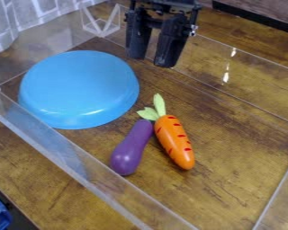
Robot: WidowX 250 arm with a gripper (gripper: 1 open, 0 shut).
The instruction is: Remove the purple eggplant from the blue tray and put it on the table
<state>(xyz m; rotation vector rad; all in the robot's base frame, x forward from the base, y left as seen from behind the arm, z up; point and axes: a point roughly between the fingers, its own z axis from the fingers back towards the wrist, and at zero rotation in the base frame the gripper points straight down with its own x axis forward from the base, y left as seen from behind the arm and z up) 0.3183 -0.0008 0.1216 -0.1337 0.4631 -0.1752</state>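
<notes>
Purple eggplant (132, 148) rests on the table (230, 144) beside the carrot (173, 141), apparently not yet moved; the gripper (154, 62) hangs wide-fingered, clear of both.

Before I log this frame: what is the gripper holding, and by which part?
Nothing; the gripper is open above the table, its fingers apart.

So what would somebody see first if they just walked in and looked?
Probably the big light-blue tray on the left, because it is the widest bright thing there. Next might be the orange carrot with its green leaves, lying on the brown table right beside the shiny purple eggplant. Then the dark gripper up at the top, with its two fingers apart.
</notes>
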